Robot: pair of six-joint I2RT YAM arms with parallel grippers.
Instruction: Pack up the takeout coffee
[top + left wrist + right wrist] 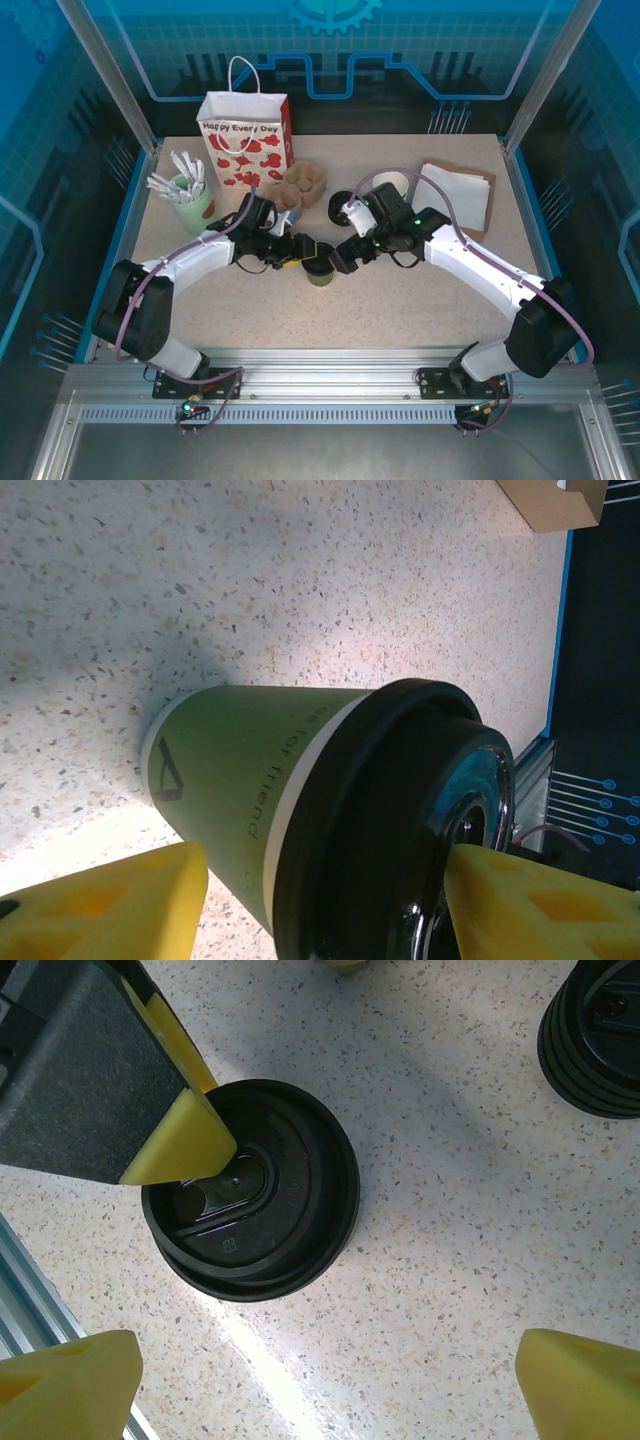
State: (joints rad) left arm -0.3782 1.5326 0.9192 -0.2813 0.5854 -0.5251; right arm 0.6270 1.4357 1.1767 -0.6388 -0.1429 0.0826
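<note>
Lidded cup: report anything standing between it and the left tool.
Nothing visible. The left tool is at the cup's lid, one yellow finger over it and the other beside the cup.

We see our left arm (190, 255) and right arm (480, 262) in white shells with black joints, their black bases at 7 and 5 o'clock. A mauve cable (117, 335) loops along each. A green light (416, 220) dots the right wrist. The left gripper (325, 880) and right gripper (325, 1360) carry yellow pads (180, 1145) on dark grey fingers (70, 1090).
</note>
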